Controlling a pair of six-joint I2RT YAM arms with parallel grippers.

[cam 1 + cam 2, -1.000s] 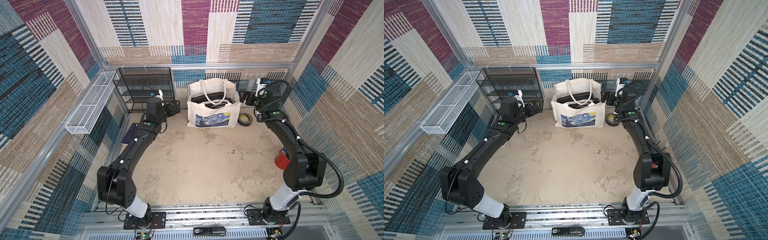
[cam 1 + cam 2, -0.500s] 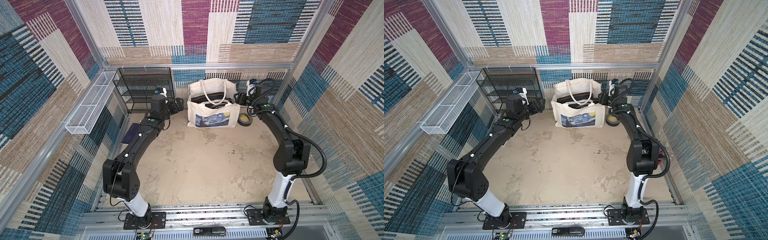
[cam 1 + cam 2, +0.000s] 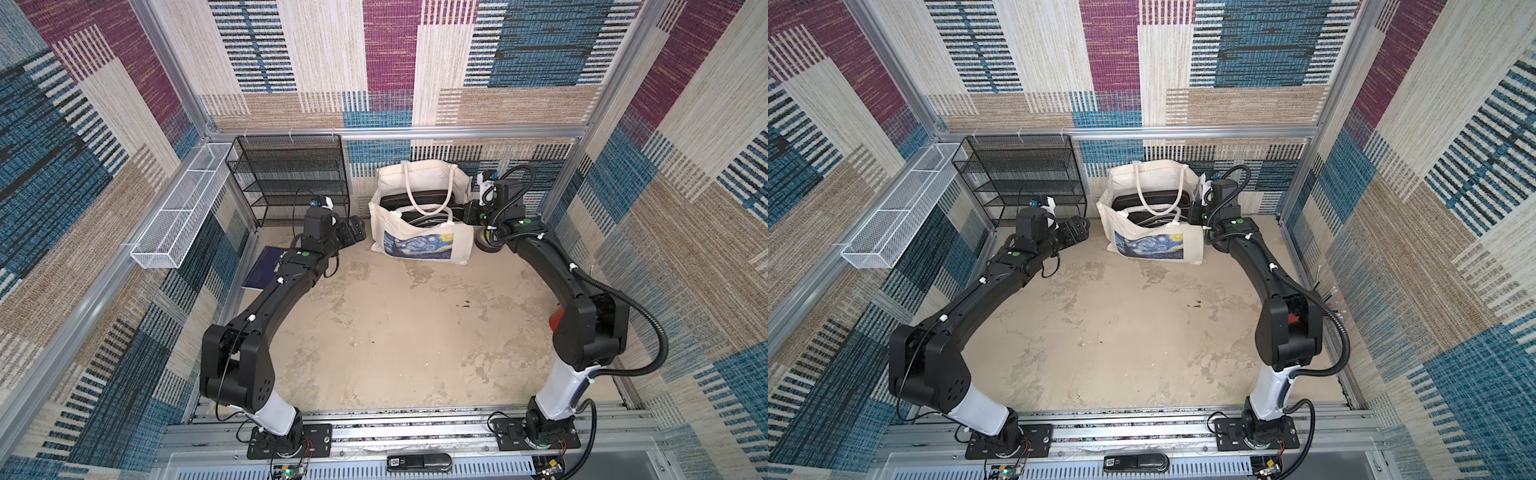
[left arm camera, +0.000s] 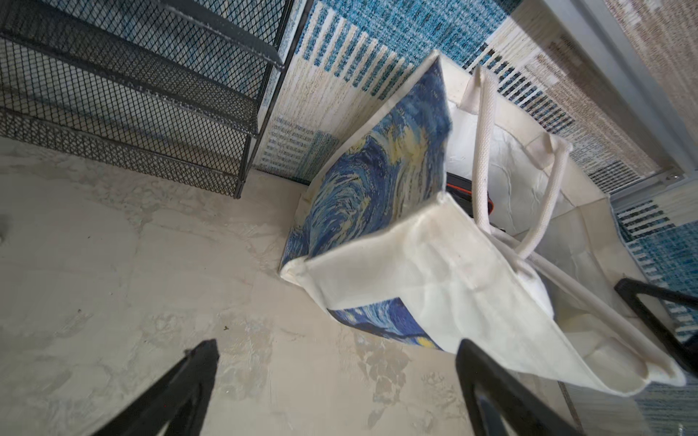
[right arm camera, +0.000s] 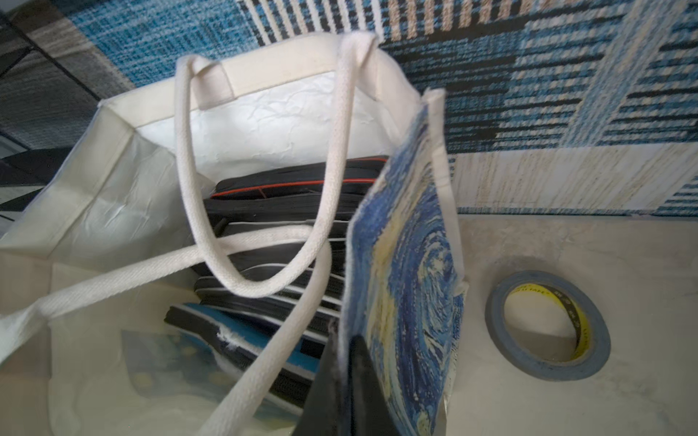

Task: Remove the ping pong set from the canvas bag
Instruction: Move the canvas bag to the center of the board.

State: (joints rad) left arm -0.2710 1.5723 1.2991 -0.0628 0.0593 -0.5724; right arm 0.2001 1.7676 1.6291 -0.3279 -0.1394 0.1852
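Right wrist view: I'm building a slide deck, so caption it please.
Right gripper pinching the printed side panel of the canvas bag; black zipped cases inside, tape roll beside it.

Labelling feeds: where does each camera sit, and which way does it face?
Both top views: overhead, above the arm bases, looking down; both arms, canvas bag.
Left wrist: on left arm, facing the bag's corner; open left gripper shows.
Right wrist: on right arm, looking into the bag; right gripper pinches its printed side.
All four share the bag.
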